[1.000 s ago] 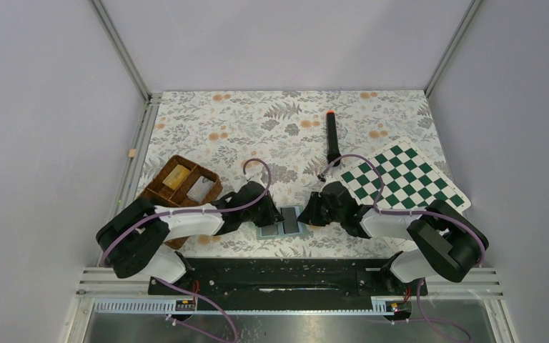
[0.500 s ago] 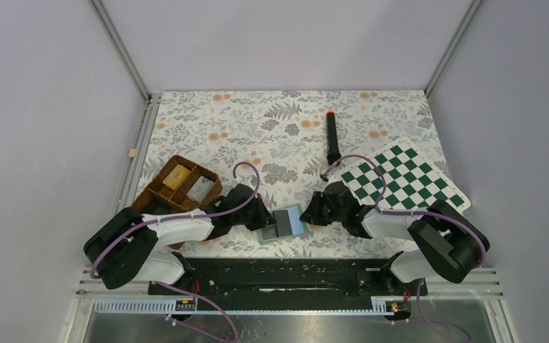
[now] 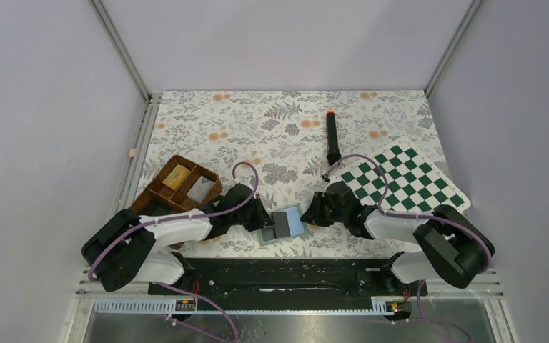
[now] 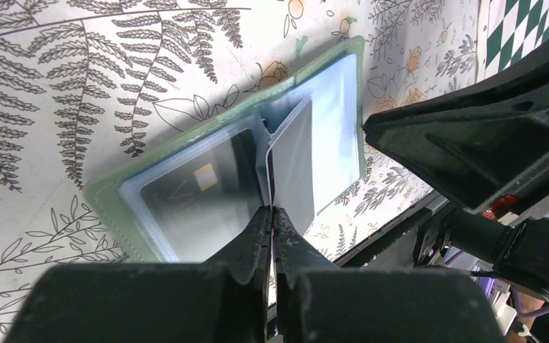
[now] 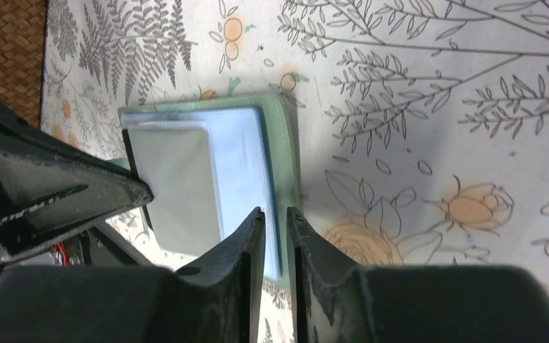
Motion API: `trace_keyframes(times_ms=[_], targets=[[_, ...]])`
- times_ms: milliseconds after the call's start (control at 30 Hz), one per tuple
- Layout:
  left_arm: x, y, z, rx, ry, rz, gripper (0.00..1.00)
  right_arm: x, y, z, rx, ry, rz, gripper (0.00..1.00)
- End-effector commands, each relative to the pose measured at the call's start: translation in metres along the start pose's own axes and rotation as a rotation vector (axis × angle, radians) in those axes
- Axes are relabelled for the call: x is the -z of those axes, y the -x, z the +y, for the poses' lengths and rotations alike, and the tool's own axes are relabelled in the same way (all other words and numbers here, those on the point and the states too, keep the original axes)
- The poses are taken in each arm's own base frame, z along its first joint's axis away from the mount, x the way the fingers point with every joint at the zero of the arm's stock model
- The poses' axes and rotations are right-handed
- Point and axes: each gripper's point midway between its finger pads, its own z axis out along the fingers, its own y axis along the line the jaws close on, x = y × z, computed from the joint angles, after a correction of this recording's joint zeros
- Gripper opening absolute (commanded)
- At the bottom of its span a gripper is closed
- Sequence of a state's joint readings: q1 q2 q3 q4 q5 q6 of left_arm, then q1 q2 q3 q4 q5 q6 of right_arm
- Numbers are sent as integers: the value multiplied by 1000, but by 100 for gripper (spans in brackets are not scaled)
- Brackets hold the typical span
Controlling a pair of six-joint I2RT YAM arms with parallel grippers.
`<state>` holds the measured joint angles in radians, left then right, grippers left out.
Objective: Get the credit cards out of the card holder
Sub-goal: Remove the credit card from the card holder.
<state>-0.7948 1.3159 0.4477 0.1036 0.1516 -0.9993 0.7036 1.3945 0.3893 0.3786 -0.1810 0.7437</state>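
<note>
One bench (image 3: 257, 121) under a fern-and-flower cloth, two arms on it, the left arm (image 3: 179, 227) and the right arm (image 3: 393, 225), both reaching in towards the middle of the near edge. One green-and-white chessboard (image 3: 400, 175) lies on the right. One brown wicker tray (image 3: 156, 179) on the left has one tan block (image 3: 177, 174) and one pale flat piece (image 3: 199, 188) in separate compartments. One black stick with an orange tip (image 3: 332, 136) lies far of centre. One card holder (image 3: 297, 227), and two cards showing in it.

The holder lies open and flat between the two arms, close to the near edge. It has a sage-green rim, clear-fronted pockets and a pale blue right panel. The dark card (image 4: 186, 193), with a gold chip, sits in the left pocket. The silvery grey card (image 4: 293, 168) stands tilted up at the fold.

The left fingers (image 4: 271, 214) are pinched tight together on the left edge of that silvery card. The right fingers (image 5: 261, 221) are parted by a narrow slit at the holder's right edge, with the blue panel's corner showing in the gap. I cannot tell if they grip it.

There is little margin near the holder, with the black base rail just beyond. The tray is near on the left and the chessboard well apart on the right, its corner at the cloth's right edge. Far of the holder, bare cloth runs up to the stick.
</note>
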Motion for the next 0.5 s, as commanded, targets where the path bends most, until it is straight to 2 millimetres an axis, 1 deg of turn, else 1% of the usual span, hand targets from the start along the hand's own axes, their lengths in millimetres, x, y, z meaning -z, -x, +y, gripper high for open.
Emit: trace_keyframes(times_ms=[0, 133, 200, 233, 267, 333, 467], targets=[[1, -2, -3, -49, -43, 13, 0, 20, 3, 10, 27, 36, 0, 27], [0, 3, -8, -57, -62, 0, 0, 33, 13, 32, 47, 113, -25, 33], [-1, 5, -11, -54, -76, -1, 0, 33, 13, 41, 52, 153, -15, 41], [-2, 5, -12, -54, -84, -2, 0, 33, 12, 46, 58, 176, -1, 48], [-2, 5, -13, -55, -91, 1, 0, 32, 11, 50, 61, 195, 11, 50], [-2, 4, -14, -65, -111, -2, 0, 29, 10, 54, 55, 220, 25, 51], [-2, 2, -13, -62, -134, 7, 0, 21, 6, 54, 51, 226, 53, 50]])
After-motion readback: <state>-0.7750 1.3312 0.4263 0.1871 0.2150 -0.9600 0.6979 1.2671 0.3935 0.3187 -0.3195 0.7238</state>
